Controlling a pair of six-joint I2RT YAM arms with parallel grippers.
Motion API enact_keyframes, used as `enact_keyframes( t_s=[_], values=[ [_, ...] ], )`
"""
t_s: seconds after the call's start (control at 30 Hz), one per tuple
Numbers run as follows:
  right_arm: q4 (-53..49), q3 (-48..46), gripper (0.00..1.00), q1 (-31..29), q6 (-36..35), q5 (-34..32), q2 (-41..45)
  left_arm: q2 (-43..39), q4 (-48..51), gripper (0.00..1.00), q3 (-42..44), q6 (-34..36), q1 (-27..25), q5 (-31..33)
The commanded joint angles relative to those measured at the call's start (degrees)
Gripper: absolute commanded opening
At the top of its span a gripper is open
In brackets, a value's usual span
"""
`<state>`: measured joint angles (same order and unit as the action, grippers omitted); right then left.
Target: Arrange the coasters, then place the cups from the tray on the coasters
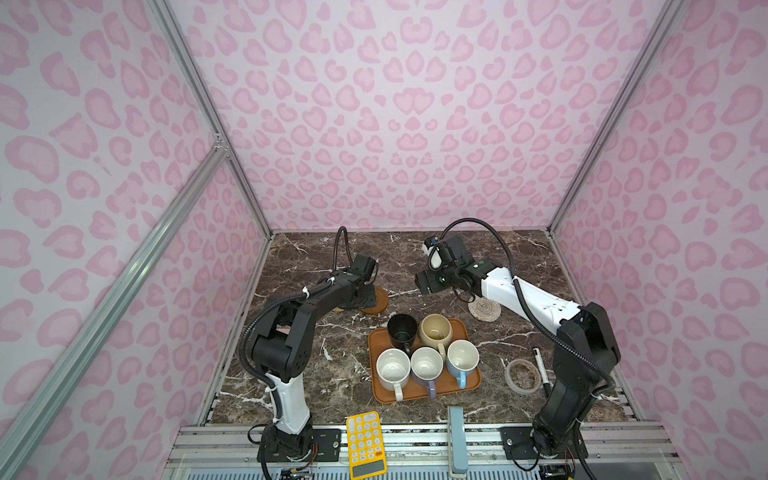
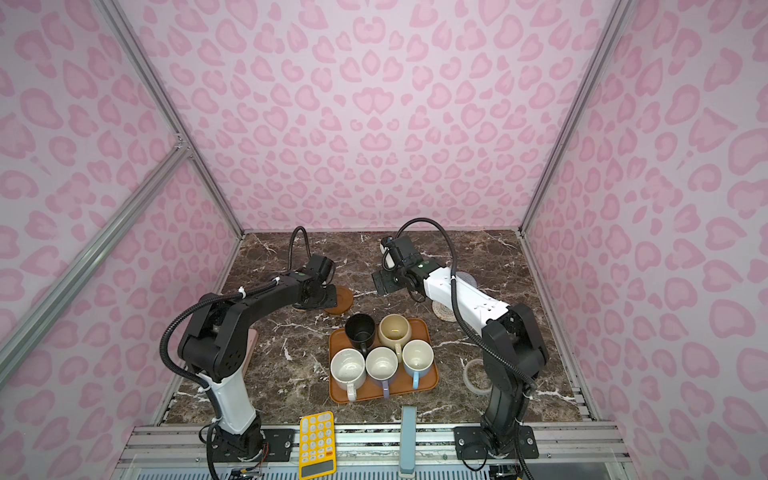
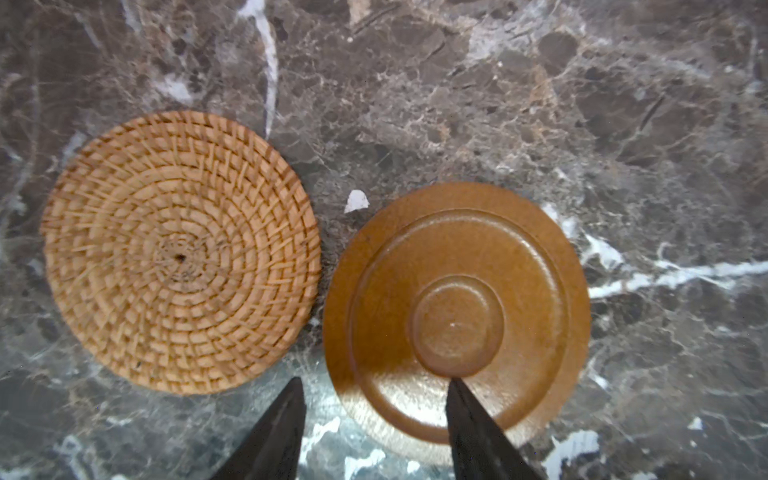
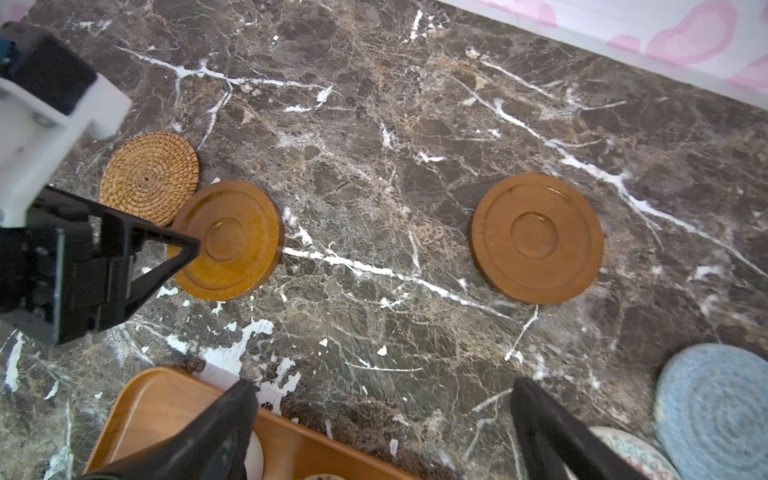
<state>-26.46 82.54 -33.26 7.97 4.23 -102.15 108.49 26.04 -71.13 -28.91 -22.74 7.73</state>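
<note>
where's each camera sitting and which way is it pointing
Top views: high in front, looking down toward the back wall; left arm, right arm show.
Left wrist: faces straight down at rattan coaster, brown coaster; left gripper tips show.
Right wrist: angled down over second brown coaster; right gripper tips show.
Both wrist views share those first two coasters.

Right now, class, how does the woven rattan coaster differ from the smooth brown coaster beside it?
Surface: the rattan coaster is woven in a spiral; the brown coaster is smooth with concentric rings.
Colour: the rattan coaster is pale tan, the brown coaster darker orange-brown.
Position: the left gripper has one fingertip over the brown coaster, none over the rattan coaster.
Both are round and lie flat on the marble table, side by side.
</note>
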Motion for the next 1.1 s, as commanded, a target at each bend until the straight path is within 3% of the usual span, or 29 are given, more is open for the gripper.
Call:
enact_keyframes(
  t_s=[0.0,0.57,1.07],
  values=[
    [0.91,-1.0,0.97,0.38,0.27,0.62,-0.51,1.85,-0.07,0.56,-1.41,-0.67,-0.41,1.53],
    [-0.14,-2.96,0.94,1.14,2.74,0.54,1.1,7.19,2.52,0.47,-5.32,-0.98,-1.53,8.48],
    [2.75,-7.68,0.93,3.65,2.42,2.22,6.0,9.73,3.16,0.45,-9.37,-0.71,-1.46,9.03]
  ],
)
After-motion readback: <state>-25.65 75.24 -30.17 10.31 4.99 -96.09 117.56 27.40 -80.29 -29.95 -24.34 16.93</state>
